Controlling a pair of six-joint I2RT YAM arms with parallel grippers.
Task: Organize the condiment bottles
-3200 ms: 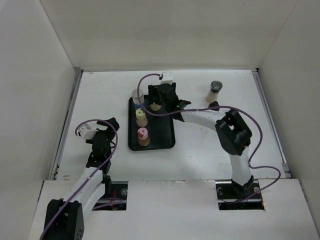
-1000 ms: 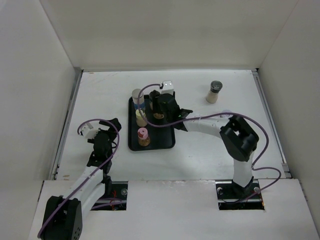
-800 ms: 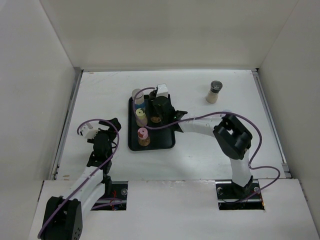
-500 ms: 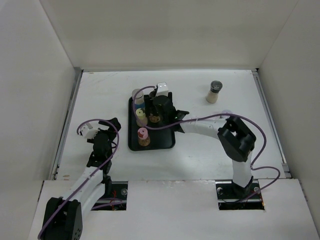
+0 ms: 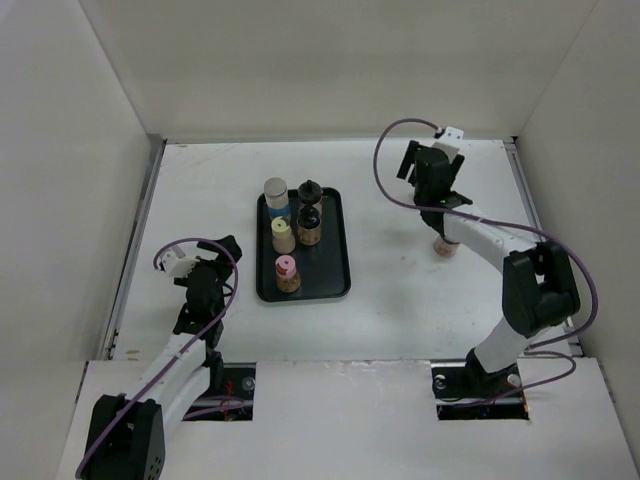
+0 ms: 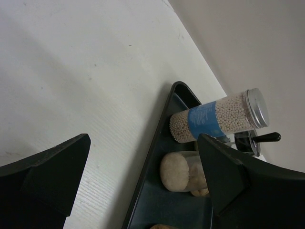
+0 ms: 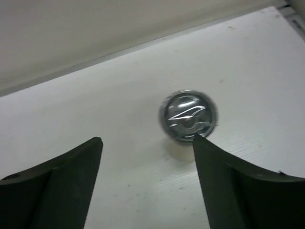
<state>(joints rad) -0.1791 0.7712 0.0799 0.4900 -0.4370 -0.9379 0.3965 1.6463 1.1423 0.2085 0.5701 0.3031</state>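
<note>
Five condiment bottles stand on the black tray [image 5: 335, 250]: a blue-labelled one [image 5: 276, 196], a black-capped one [image 5: 310, 189], a dark brown one [image 5: 309, 229], a cream-capped one [image 5: 284, 236] and a pink-capped one [image 5: 287, 273]. My right gripper [image 5: 430, 180] is open at the back right, above the silver-capped jar [image 7: 188, 117]. The jar stands upright on the table, close to the right fingertip [image 7: 209, 157] and not held. The top view hides it. My left gripper [image 5: 218, 250] is open and empty, left of the tray. Its wrist view shows the blue-labelled bottle [image 6: 209, 117].
White walls close in the table at the back and on both sides. A metal rail [image 5: 535, 240] runs along the right edge. A small pale pinkish thing [image 5: 443, 246] lies under my right forearm; I cannot tell what it is.
My right gripper has let go of the dark brown bottle on the tray. It has swung to the back right, over the silver-capped jar. The left arm has not moved.
</note>
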